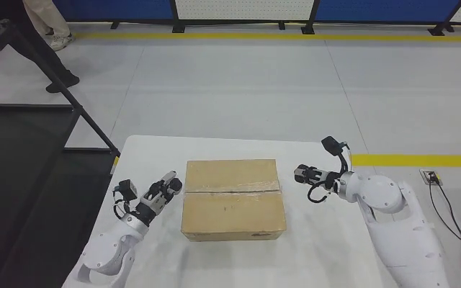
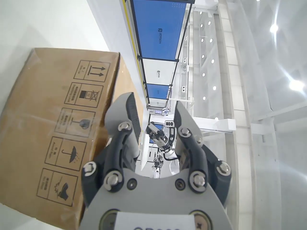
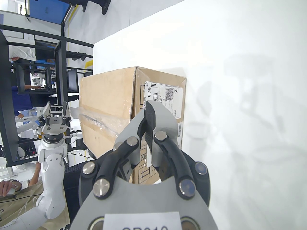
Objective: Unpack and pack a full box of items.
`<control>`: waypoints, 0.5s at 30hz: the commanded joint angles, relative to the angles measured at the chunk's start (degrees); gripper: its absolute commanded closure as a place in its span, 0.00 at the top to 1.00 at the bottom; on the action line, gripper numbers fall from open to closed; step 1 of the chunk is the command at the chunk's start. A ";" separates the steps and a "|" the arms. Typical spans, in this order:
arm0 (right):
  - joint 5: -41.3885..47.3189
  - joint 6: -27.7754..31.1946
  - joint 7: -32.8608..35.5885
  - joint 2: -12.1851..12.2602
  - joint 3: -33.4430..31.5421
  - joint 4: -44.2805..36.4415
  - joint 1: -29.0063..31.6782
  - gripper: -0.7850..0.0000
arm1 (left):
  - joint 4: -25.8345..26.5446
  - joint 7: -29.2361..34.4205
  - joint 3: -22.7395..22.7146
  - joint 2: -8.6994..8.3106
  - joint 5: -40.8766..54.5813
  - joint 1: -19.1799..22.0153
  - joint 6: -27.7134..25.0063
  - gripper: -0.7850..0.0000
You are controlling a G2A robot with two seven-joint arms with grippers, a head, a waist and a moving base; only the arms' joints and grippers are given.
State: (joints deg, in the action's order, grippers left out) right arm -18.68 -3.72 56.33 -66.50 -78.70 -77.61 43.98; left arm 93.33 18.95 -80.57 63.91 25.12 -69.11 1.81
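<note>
Fingers (image 2: pixel 117 113) of left gripper (image 2: pixel 153 107) spread apart, empty, just beside one end of the closed brown cardboard box (image 1: pixel 232 199). Fingers (image 3: pixel 165 120) of right gripper (image 3: pixel 147 105) pressed together, empty, near the opposite end. Box flat on white table (image 1: pixel 317 245), top seam taped.

Pale grey floor (image 1: pixel 238 79) runs past a black frame (image 1: pixel 94 129) to a yellow line (image 1: pixel 238 35) and blue partition panels (image 1: pixel 108 9).

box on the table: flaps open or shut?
Shut. The box has both top flaps flat, meeting at a taped middle seam.
</note>
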 commanded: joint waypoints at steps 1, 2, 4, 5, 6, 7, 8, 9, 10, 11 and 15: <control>0.20 0.18 0.06 0.07 0.12 0.27 -0.07 0.00 | -0.20 0.12 0.39 0.06 -0.64 0.09 0.56 0.00; 0.25 0.24 0.08 0.11 0.18 0.42 -0.17 0.00 | -0.35 0.12 0.55 0.09 -0.78 0.09 1.01 0.00; 0.45 0.49 0.16 0.18 0.31 0.75 -0.37 0.00 | -0.97 0.03 0.79 0.14 -1.22 0.27 1.99 0.00; 0.48 0.62 0.18 0.22 0.38 0.95 -0.49 0.00 | -1.40 0.04 0.93 0.18 -1.39 0.43 2.38 0.00; 0.60 0.81 0.30 0.26 0.46 1.14 -0.62 0.00 | -1.87 0.06 1.12 0.21 -1.66 0.62 2.69 0.00; 0.65 0.93 0.45 0.30 0.55 1.35 -0.75 0.00 | -2.40 0.03 1.33 0.27 -1.84 0.83 2.87 0.00; 0.68 1.06 0.50 0.34 0.62 1.48 -0.90 0.00 | -3.00 0.04 1.56 0.34 -1.77 1.05 3.07 0.00; 0.73 1.17 0.48 0.38 0.67 1.64 -0.99 0.00 | -3.55 0.24 1.79 0.42 -1.39 1.33 3.26 0.00; 0.75 1.31 0.56 0.43 0.73 1.78 -1.10 0.00 | -4.19 0.37 1.98 0.50 -1.16 1.66 3.38 0.00; 0.79 1.41 0.62 0.47 0.79 1.90 -1.19 0.00 | -4.74 0.45 2.26 0.56 -1.42 2.01 3.45 0.00; 0.93 1.75 0.87 0.69 0.82 2.16 -1.35 0.00 | -6.62 0.63 3.30 0.85 -1.53 3.19 4.02 0.00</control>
State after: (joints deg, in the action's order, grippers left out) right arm -17.77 -2.05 57.12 -65.86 -77.86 -75.47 42.63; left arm 87.14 19.65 -77.49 64.70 23.66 -66.14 5.66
